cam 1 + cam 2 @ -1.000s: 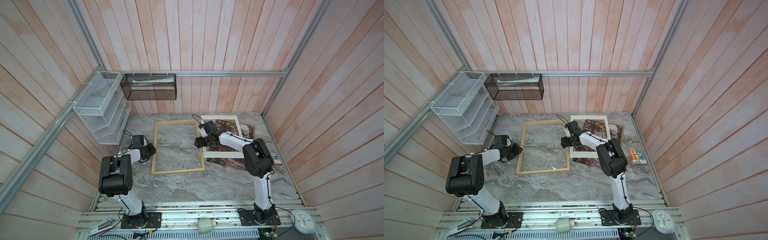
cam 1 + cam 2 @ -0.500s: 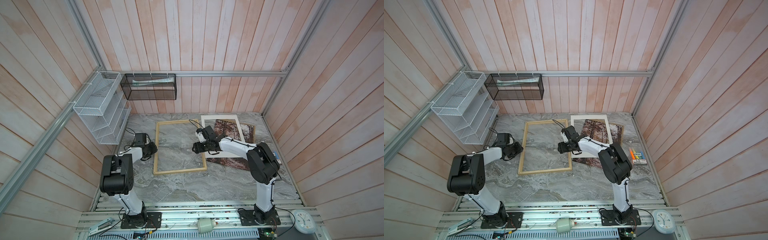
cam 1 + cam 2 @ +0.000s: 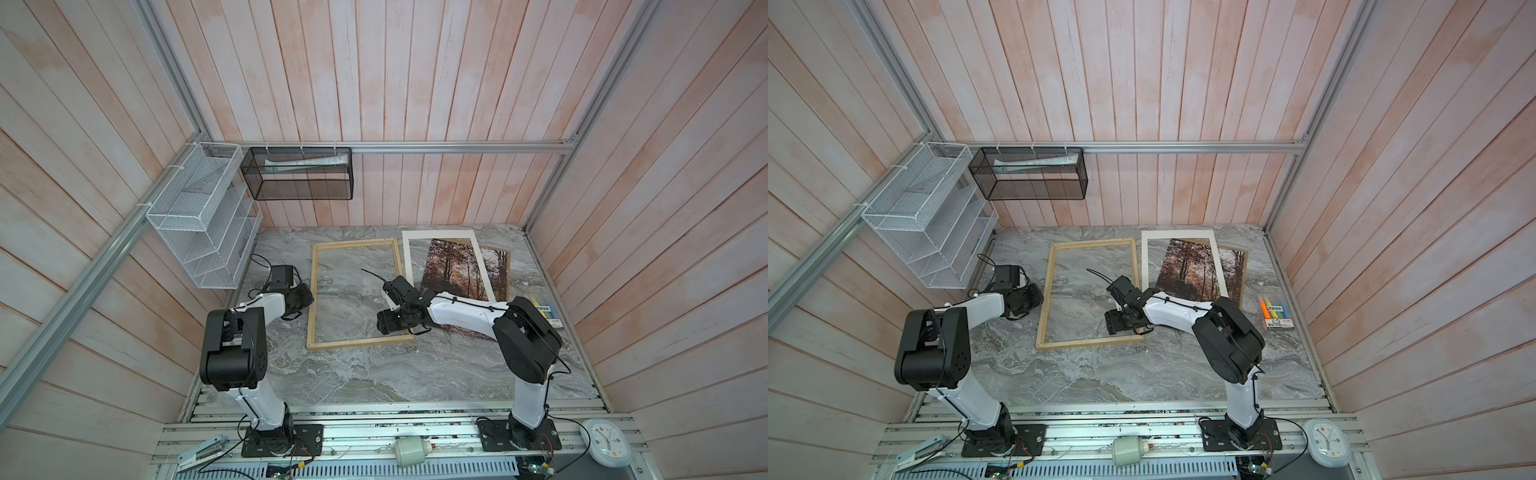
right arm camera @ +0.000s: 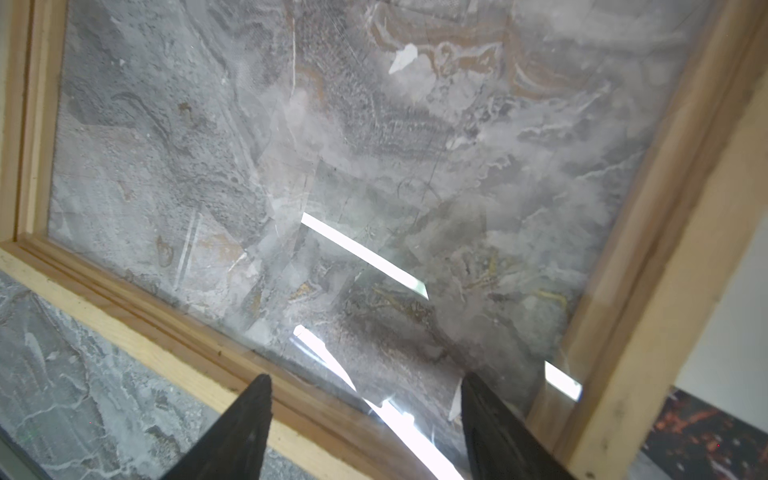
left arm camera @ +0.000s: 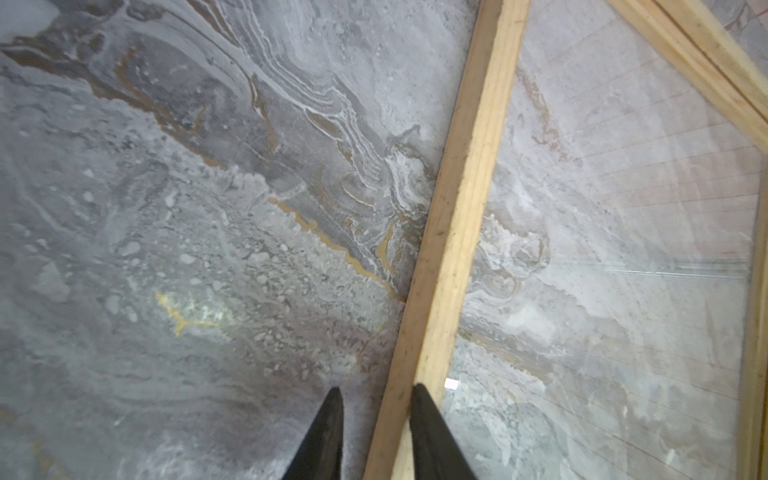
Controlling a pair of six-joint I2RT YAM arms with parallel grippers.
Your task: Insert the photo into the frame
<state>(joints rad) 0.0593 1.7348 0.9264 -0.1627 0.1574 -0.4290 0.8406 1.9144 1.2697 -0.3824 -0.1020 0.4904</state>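
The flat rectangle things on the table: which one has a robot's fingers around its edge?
The wooden frame. The left gripper has its fingers around its left rail; the white mat and the forest photo lie untouched.

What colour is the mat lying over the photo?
White mat, clearest in a top view.

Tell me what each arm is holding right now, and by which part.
The left gripper has its jaws closed on the frame, on its left long rail. The right gripper holds nothing, jaws open above the frame's near right corner.
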